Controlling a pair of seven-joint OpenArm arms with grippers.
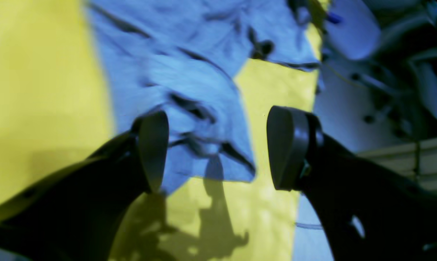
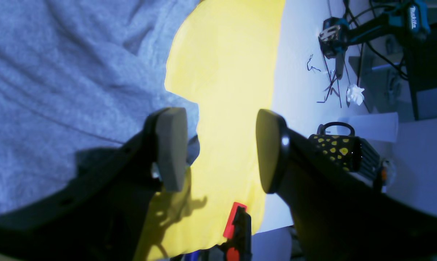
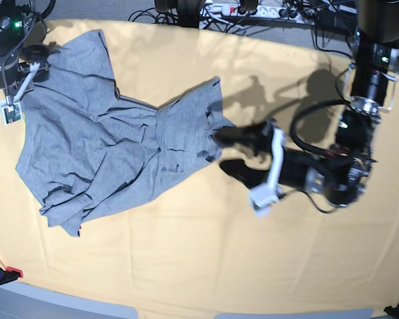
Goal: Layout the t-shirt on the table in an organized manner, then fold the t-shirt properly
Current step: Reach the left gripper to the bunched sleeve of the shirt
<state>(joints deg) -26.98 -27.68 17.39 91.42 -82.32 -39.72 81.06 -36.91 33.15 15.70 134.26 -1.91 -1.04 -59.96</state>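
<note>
Left tool [image 1: 218, 148] first, in its wrist view: jaws spread wide, nothing between them, hanging over the rumpled edge of the t-shirt [image 1: 189, 79] with no contact visible. Fabric fills the upper middle of the frame and reads blue under this camera; the table [image 1: 40, 90] shows yellow at the left and below. Everything is soft with blur, so the folds are hard to read, and the clutter at the upper right cannot be made out.

Over to the right wrist view: right tool [image 2: 222, 148] also wide apart, empty. Its left pad lines up with the shirt's edge [image 2: 58, 90] in this view — touching or above, cannot tell. Grey cloth covers the left half, yellow table [image 2: 225, 72] runs down the middle. A dark mug with yellow spots [image 2: 336, 148] peeks out behind the right finger, partly hidden.

Base view now: t-shirt [image 3: 106, 146] crumpled in the upper left of the table [image 3: 206, 259], no lettering showing. Left tool [image 3: 229, 151] sits at the shirt's right edge, center frame. Right tool [image 3: 16, 90] is at the upper left corner, over the shirt's edge, its tips hard to make out.
</note>
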